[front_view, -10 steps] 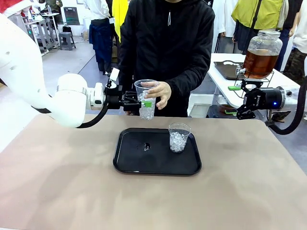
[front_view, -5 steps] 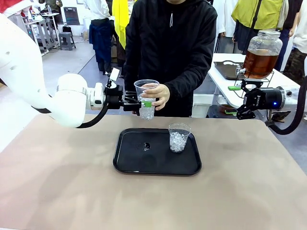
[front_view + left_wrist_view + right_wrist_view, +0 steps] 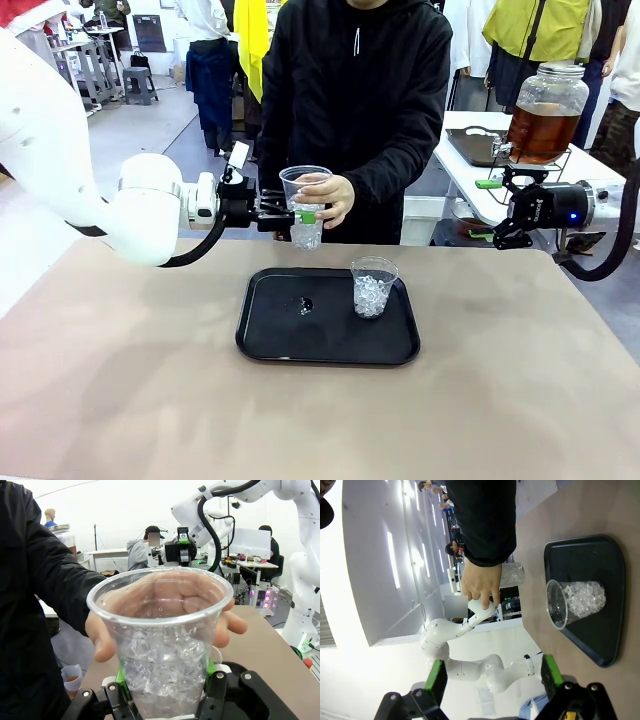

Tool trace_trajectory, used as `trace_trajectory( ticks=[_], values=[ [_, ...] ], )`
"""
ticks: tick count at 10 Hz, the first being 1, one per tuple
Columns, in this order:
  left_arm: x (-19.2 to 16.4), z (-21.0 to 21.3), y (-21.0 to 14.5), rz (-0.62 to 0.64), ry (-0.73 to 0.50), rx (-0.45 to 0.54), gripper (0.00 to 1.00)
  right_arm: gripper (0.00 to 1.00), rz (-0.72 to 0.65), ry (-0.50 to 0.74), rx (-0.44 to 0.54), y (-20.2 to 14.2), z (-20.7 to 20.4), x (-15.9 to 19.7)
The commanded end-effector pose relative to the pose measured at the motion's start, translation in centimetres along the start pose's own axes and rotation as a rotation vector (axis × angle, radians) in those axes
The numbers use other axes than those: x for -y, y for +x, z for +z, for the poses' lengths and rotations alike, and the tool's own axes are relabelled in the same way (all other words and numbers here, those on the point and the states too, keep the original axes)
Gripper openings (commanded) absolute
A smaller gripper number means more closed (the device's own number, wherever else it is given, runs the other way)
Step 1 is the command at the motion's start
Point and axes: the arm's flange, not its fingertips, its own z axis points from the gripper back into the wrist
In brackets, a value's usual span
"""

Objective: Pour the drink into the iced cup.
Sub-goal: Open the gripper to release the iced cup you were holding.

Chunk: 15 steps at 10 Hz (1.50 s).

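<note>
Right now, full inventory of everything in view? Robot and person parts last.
held clear plastic cup of ice: 1, clear, above the table's far edge, between gripper and hand
clear plastic cup of ice on the tray: 1, clear, upright, tray's right side
black rectangular plastic tray: 1, black, table centre
tan table: 1, tan
glass dispenser jar: 1, clear, on white side table, far right
amber-brown drink: in the jar
person's hand: 1, on held cup's far side
left gripper: black, green pads, jaws shut on held cup
right gripper: black, green pads, jaws open, holding nothing, beside the jar
</note>
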Motion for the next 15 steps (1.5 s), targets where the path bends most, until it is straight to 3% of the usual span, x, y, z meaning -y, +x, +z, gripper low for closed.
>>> trace_trajectory(
  ticks=[1,6,7,8,9,15],
  values=[
    [0.2,0.0,0.5,-0.018,-0.002,0.008,0.64,1.0,0.002,-0.003,0.007,0.0,-0.1,-0.1],
    [0.2,0.0,0.5,-0.018,-0.002,0.008,0.64,1.0,0.002,-0.003,0.007,0.0,-0.1,-0.1],
    [0.0,0.0,0.1,-0.001,0.0,0.0,0.7,1.0,0.002,-0.003,0.007,0.0,-0.1,-0.1],
    [-0.2,0.5,0.1,-0.004,0.008,-0.001,0.89,1.0,0.002,-0.003,0.007,0.0,-0.1,-0.1],
    [-0.1,1.0,0.0,0.003,-0.011,0.004,1.0,1.0,0.002,-0.003,0.007,0.0,-0.1,-0.1],
    [1.3,8.3,-1.8,-0.021,-0.048,0.001,1.0,1.0,0.002,-0.003,0.007,0.0,-0.1,-0.1]
  ],
)
